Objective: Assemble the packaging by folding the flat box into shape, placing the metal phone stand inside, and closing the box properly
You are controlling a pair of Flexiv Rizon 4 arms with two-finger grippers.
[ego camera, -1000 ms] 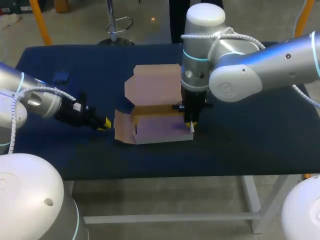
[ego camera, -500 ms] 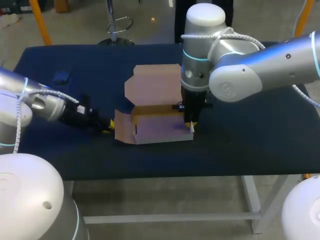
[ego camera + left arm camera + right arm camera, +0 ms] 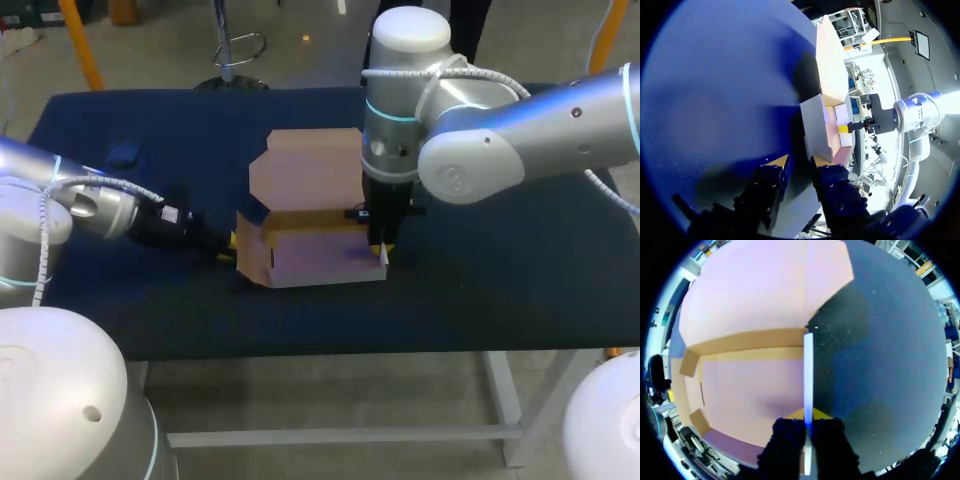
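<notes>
In the head view you are in the folding step. The brown cardboard box (image 3: 320,258) sits mid-counter, its lid flap lying open toward the far edge of the dark blue counter (image 3: 500,290). Your right fingers (image 3: 384,249) come down on the box's right wall, and your left fingers (image 3: 232,240) sit against its left wall. A small dark object (image 3: 122,153) lies near the far left corner; I cannot tell whether it is the metal stand.

In the left wrist view the left fingers (image 3: 777,161) stand apart with nothing between them, the left wall just ahead.

In the right wrist view the right fingers (image 3: 822,415) pinch the upright right wall from both sides. The box holds nothing.

Next, I judge, you need the left wall pressed upright and tucked in.
</notes>
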